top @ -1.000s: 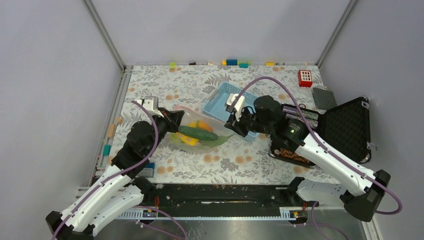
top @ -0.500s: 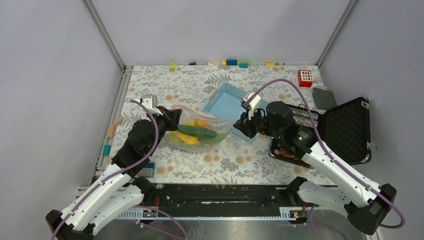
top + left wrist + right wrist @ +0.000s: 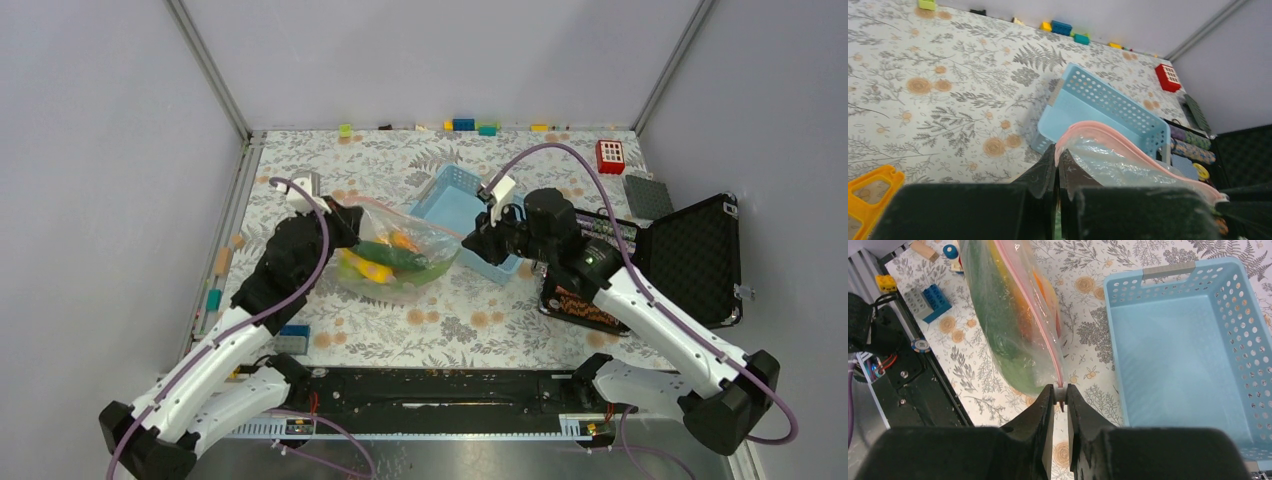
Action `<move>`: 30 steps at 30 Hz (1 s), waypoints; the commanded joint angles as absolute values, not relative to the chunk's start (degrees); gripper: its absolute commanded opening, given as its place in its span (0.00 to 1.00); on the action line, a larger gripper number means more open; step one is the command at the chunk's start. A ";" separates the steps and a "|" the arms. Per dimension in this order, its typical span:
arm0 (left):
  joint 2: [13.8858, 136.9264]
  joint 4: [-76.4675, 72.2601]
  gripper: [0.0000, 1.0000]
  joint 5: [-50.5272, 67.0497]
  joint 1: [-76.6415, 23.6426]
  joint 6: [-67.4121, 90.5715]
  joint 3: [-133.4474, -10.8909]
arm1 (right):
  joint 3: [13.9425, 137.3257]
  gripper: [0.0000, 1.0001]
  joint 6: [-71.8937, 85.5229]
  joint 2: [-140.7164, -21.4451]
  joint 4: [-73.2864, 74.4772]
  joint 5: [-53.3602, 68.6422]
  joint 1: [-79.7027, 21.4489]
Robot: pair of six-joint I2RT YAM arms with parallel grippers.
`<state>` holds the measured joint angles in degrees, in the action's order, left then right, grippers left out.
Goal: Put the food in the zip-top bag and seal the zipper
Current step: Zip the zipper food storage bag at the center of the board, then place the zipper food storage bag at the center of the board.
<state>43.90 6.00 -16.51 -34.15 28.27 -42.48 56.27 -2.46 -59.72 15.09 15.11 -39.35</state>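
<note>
The clear zip-top bag point(image 3: 400, 262) hangs stretched between my two grippers, just left of the table's middle. Inside it the food shows: a green cucumber point(image 3: 392, 254), a yellow piece point(image 3: 367, 268) and an orange piece point(image 3: 405, 240). My left gripper point(image 3: 1057, 152) is shut on the left end of the pink zipper point(image 3: 1128, 150). My right gripper point(image 3: 1060, 392) is shut on the small white slider at the zipper's point(image 3: 1033, 305) right end. In the right wrist view the bag point(image 3: 1003, 330) bulges green and orange below the pink strip.
A light blue mesh basket point(image 3: 452, 200) sits right behind the bag, close to my right gripper. An open black case point(image 3: 700, 255) lies at the right. Small coloured blocks point(image 3: 463, 125) line the back wall and more lie along the left edge point(image 3: 213, 298).
The left gripper has moved away from me with its bag corner. The right gripper swung right, then came back a little. The bag still hangs about as high between them.
</note>
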 commanded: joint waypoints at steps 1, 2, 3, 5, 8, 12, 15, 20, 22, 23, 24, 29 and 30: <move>48.95 5.98 0.00 -20.20 -31.43 27.31 -49.60 | 61.29 0.00 1.27 -63.18 17.74 15.18 -38.19; 49.45 6.15 0.00 -19.69 -31.15 27.33 -49.96 | 61.27 0.00 1.54 -63.39 17.74 15.43 -38.28; 49.56 5.67 0.00 -19.20 -30.96 27.29 -49.78 | 61.12 0.00 1.56 -63.45 17.74 15.76 -38.23; 49.12 4.21 0.00 -17.96 -30.64 27.20 -48.93 | 60.88 0.00 1.82 -63.28 17.87 15.60 -38.20; 47.75 3.84 0.00 -14.84 -30.41 26.34 -48.12 | 60.53 0.00 2.20 -62.52 18.21 16.22 -38.19; 43.19 3.67 0.33 -11.22 -30.38 27.19 -45.23 | 57.63 0.00 0.49 -60.32 16.65 22.99 -38.20; 38.60 8.32 0.85 -16.15 -30.40 35.82 -43.91 | 54.93 0.00 0.35 -58.81 13.74 26.12 -38.26; 28.80 9.77 0.99 -15.44 -30.49 43.61 -41.89 | 53.69 0.00 -1.67 -59.79 11.71 32.64 -38.27; 26.25 10.87 0.99 -16.01 -30.47 46.29 -41.87 | 53.38 0.00 -1.76 -60.65 11.08 35.48 -38.75; 25.33 12.24 0.99 -16.63 -30.50 47.77 -42.17 | 53.41 0.00 -2.60 -61.09 11.54 36.24 -39.06; 24.57 14.89 0.99 -17.56 -30.46 49.03 -43.15 | 53.43 0.00 -3.69 -61.30 12.66 35.45 -39.59; 23.95 29.67 0.99 -18.96 -30.48 49.90 -49.10 | 51.14 0.00 -7.77 -60.81 17.27 27.78 -40.40; 24.03 32.22 0.99 -19.45 -30.47 49.62 -49.74 | 50.40 0.00 -8.46 -60.31 18.36 26.42 -40.37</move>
